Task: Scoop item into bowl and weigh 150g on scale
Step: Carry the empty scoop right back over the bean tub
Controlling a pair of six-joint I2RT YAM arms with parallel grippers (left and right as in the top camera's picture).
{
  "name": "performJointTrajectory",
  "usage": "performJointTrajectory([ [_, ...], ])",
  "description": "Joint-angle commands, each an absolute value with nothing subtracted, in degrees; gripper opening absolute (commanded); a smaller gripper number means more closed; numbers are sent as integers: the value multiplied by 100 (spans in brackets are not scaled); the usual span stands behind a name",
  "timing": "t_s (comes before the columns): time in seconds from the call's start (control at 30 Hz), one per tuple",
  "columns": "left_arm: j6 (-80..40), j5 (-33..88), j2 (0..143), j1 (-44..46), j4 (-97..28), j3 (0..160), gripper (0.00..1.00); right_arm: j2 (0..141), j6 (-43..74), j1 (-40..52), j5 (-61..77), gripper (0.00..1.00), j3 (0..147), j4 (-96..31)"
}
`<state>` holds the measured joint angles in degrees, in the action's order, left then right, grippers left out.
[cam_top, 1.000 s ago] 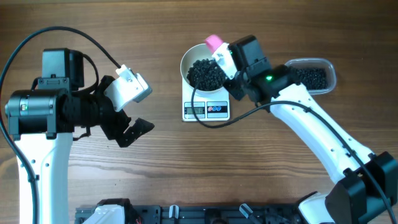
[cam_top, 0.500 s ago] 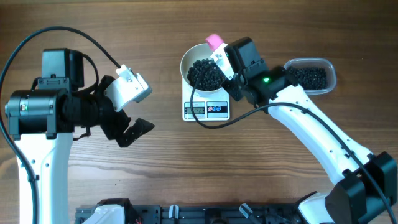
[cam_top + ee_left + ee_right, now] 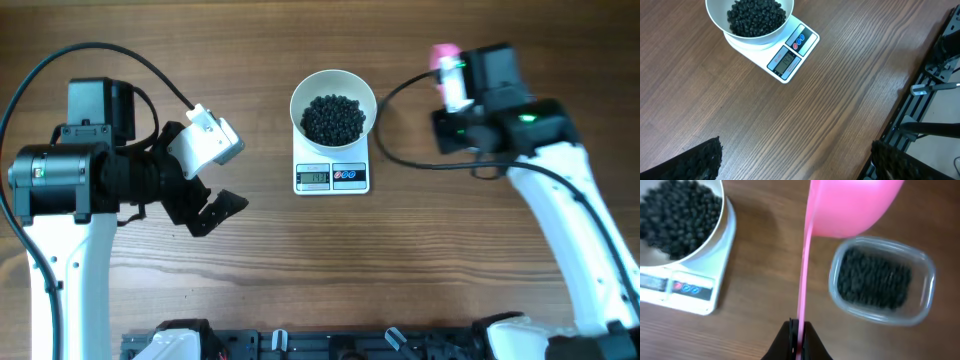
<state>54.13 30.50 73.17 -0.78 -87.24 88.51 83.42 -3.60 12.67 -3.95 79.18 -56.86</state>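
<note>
The left gripper (image 3: 212, 208) hangs idle at the table's left, jaws spread wide and holding nothing. At centre the white bowl (image 3: 298, 96) sits on the scale (image 3: 332, 177), heaped with black beans (image 3: 333, 117). The display reads about 140. The right gripper (image 3: 799, 330), pinching the pink scoop (image 3: 850, 205) by its handle, is swinging from the bowl toward the clear tub (image 3: 833, 282), probably for another load.

Two white arms, left arm (image 3: 65, 265) and right arm (image 3: 556, 205), chunky black joint housings (image 3: 45, 185), thin black cables (image 3: 90, 44) off both, green light (image 3: 527, 118) at the right wrist, white camera block (image 3: 208, 138) at the left, left gripper (image 3: 797, 160) with pebbled black fingertips (image 3: 695, 162)
</note>
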Motion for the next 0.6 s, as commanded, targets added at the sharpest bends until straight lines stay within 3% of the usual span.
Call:
performJointTrajectory([
  [0.0, 5468, 3094, 7260, -108, -8731, 8932, 100, 7983, 47, 731, 644, 4, 8095, -6038],
  [0.43, 5468, 3094, 7260, -108, -8731, 8932, 100, 8340, -228, -379, -145, 4, 8095, -7314],
  [0.57, 5468, 3094, 7260, -108, -8731, 8932, 100, 8656, -821, -532, -196, 4, 8095, -7310],
])
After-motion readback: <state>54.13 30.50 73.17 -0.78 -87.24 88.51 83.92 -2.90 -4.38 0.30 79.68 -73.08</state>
